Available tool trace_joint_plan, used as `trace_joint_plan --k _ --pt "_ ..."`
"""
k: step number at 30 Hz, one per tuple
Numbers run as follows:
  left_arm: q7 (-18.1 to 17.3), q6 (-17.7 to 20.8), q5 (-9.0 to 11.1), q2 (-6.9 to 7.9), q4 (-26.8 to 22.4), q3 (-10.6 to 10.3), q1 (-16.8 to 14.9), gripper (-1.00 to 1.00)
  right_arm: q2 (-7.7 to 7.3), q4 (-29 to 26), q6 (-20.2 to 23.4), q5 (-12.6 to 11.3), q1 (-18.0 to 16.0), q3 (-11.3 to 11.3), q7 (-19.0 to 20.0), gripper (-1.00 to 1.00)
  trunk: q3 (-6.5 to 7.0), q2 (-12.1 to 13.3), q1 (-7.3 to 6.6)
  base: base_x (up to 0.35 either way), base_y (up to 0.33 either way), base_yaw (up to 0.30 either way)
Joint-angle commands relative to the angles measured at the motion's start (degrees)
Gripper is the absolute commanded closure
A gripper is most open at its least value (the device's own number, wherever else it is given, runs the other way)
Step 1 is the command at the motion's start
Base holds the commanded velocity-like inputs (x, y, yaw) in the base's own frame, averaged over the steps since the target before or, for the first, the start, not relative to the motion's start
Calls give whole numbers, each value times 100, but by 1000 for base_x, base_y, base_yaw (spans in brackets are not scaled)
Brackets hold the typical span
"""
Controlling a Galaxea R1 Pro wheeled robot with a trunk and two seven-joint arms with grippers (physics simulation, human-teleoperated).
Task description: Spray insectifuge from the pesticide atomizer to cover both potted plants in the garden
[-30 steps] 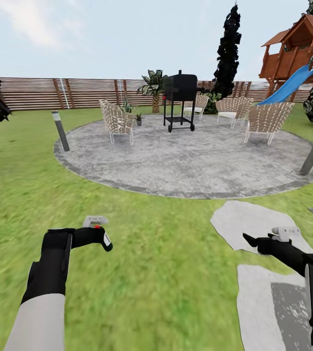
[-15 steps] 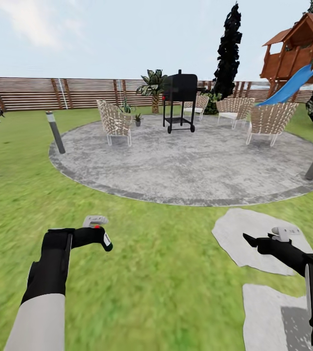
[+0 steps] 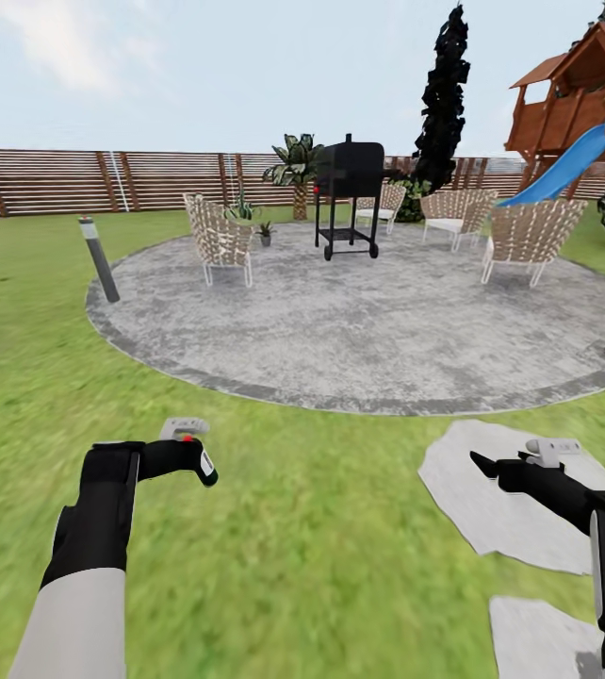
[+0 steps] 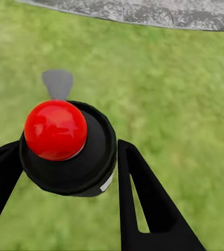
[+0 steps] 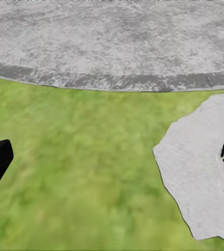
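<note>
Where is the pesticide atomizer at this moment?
The pesticide atomizer sits between the fingers of the left gripper, red button toward the wrist camera; in the head view it is low on the left, over the lawn.

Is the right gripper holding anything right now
No, in the right wrist view the right gripper is open, with only grass and a stepping stone between its fingers.

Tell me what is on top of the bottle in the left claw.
A round red button caps the pesticide atomizer in the left claw; it hides only part of the bottle's body.
</note>
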Motion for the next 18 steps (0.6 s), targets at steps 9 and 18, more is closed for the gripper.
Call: trace_joint_plan --k 9,18 --pt "-57 16 -49 -7 -6 17 -6 100 1 -7 12 60 -2 -10 61 -100 -6 -2 2 332 0 0" --pt "-60 16 -49 -7 -5 17 -6 100 2 -7 12 60 -5 -3 59 -100 -6 -2 2 332 0 0"
